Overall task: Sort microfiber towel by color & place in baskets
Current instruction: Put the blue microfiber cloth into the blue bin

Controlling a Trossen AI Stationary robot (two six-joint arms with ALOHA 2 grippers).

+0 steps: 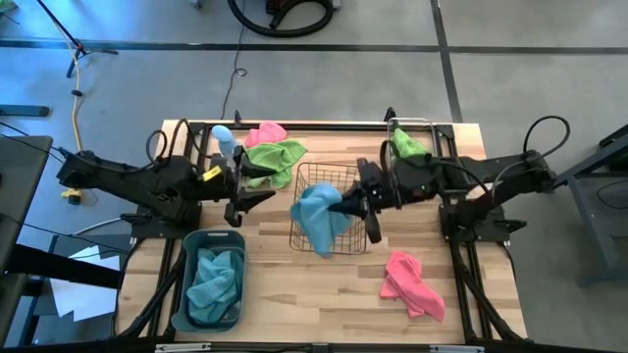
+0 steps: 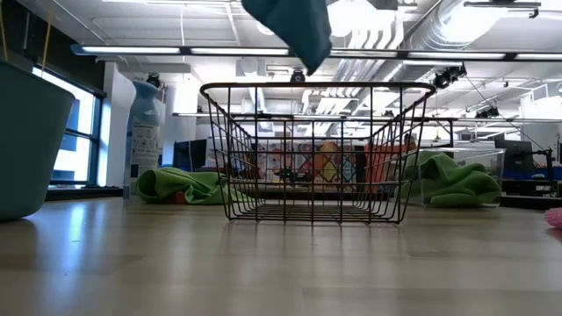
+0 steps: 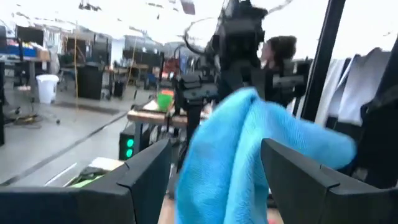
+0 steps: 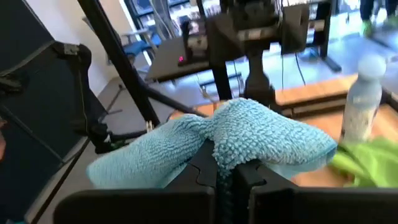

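Right gripper (image 1: 345, 207) pinches blue towel (image 1: 319, 218), draped over wire basket (image 1: 339, 175), seemingly above it; left gripper (image 1: 257, 199) open beside.

Grey floor (image 1: 549, 59), ceiling strip lights (image 2: 263, 51)

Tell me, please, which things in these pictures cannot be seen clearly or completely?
- Grey-blue tub: how many blue towels lie inside; they are bunched together in the high view.
- Clear bin: its contents beyond a green towel; the right arm covers it.
- Held blue towel: its upper part, cut off by the low view's top edge.
- Left gripper: the background is blurred in its wrist view.
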